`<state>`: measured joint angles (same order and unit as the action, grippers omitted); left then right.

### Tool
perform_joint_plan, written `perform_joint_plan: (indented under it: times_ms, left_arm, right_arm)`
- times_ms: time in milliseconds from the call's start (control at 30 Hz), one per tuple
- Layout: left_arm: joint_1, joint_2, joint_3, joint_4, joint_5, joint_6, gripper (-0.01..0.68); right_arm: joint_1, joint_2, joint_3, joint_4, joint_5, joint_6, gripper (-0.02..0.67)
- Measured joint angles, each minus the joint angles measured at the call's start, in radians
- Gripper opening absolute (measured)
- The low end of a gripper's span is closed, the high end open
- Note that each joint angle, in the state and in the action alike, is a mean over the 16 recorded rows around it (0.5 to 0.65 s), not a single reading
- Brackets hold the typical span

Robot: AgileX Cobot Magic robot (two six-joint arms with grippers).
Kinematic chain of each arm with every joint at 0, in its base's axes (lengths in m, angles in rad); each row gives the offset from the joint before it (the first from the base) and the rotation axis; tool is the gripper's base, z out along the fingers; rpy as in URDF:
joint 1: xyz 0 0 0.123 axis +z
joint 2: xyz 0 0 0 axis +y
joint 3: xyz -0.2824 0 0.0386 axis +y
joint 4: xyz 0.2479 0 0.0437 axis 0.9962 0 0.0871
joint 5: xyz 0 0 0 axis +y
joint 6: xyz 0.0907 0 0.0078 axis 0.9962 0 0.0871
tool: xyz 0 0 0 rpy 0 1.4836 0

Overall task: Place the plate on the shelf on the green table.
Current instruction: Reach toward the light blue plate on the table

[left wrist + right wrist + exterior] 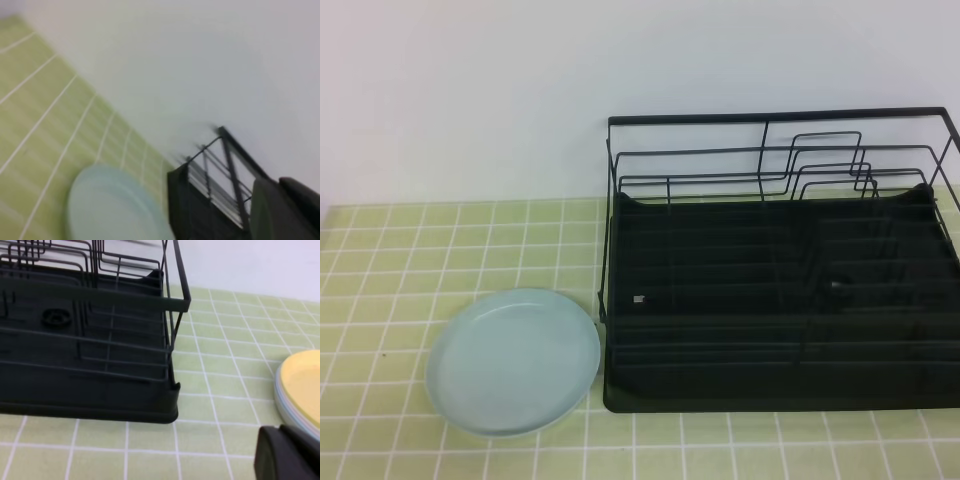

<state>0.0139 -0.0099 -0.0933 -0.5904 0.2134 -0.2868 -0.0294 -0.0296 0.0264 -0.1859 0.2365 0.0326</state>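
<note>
Only a dark corner of the left gripper [285,210] and of the right gripper [287,452] is caught at the lower right of each wrist view, so whether either is spread or pressed together cannot be told. The plate [513,362] is seen lying flat on the green table [400,260] at the lower left of the high view, just beside the shelf [780,290]. A yellow dish [300,390] is cut off by the right edge of the right wrist view.

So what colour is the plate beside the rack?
Pale mint-blue plate, glossy, clearest in the exterior high view.
</note>
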Motion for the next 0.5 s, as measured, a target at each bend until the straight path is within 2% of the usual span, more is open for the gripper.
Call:
perform_joint_plan:
  times_ms: [233, 400, 500]
  left_arm:
    - [0.000, 0.083, -0.175, -0.009, 0.165, 0.228, 0.000]
    - [0.000, 0.217, -0.301, -0.008, 0.269, 0.375, 0.000]
    - [0.000, 0.321, -0.370, -0.007, 0.312, 0.439, 0.000]
  right_arm:
    - [0.000, 0.000, 0.000, 0.091, -0.286, 0.003, -0.004]
    - [0.000, 0.000, -0.005, 0.183, -0.588, 0.048, -0.004]
    - [0.000, 0.001, -0.026, 0.224, -0.700, 0.093, -0.004]
